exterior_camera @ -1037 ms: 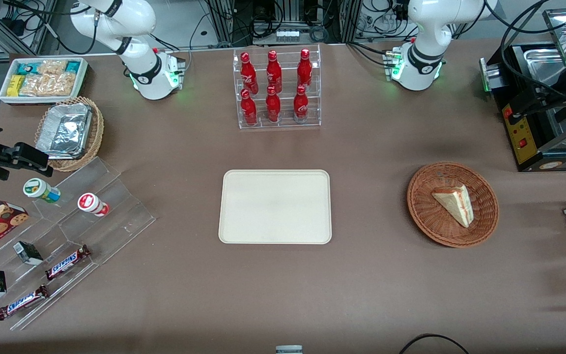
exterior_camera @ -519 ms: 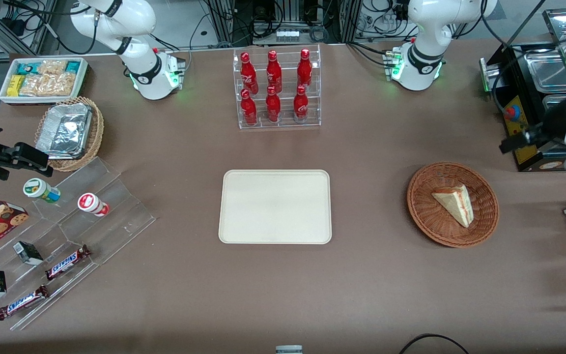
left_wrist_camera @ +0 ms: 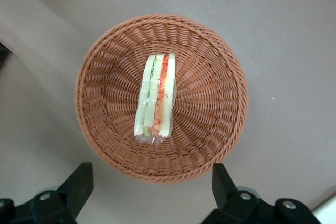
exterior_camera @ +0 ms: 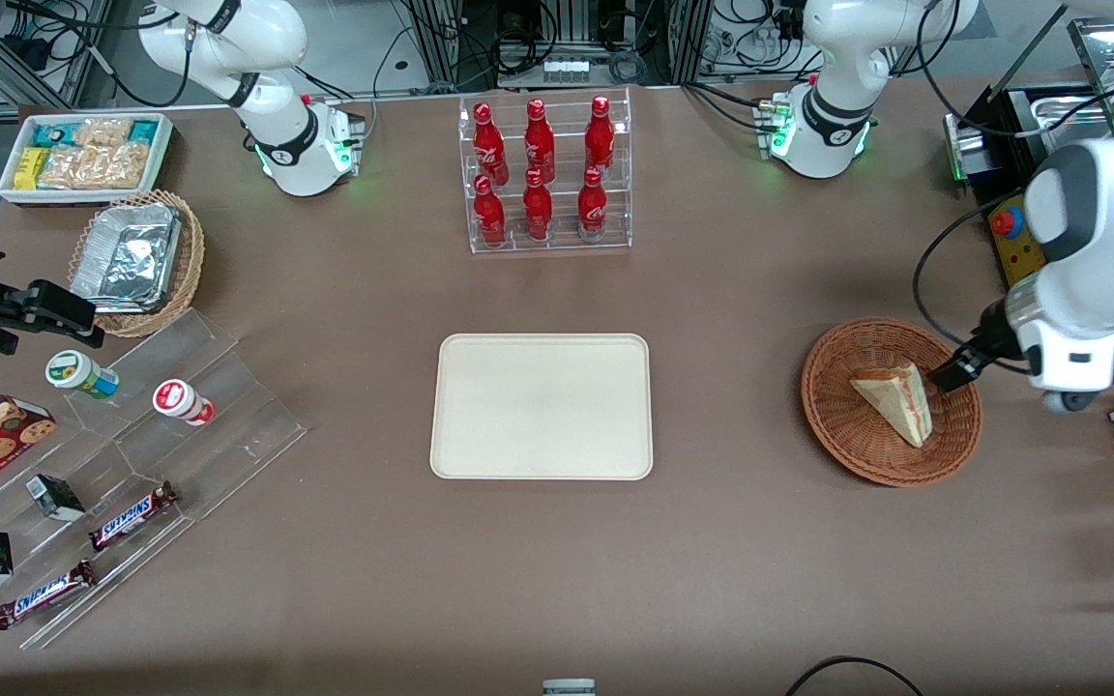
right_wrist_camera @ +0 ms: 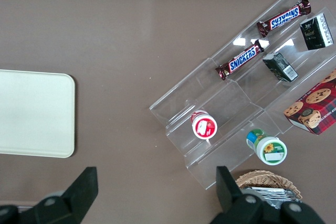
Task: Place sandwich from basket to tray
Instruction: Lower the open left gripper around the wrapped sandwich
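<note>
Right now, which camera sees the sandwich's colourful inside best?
The left wrist view: the sandwich shows red and green layers in the basket, under the open gripper. The front view shows mostly bread; the right wrist view shows none.

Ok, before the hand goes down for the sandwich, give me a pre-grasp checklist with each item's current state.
1. Sandwich lies in the basket, uncovered: ok.
2. Hand open, fingers spread wider than the sandwich: ok.
3. Hand above the basket: ok in the wrist view; in the front view it sits at the rim on the working arm's end.
4. Fingers straddle the sandwich's thin faces: cannot tell yet.
5. Hand not touching the sandwich: ok.
6. Tray has bare room for the sandwich: ok.
</note>
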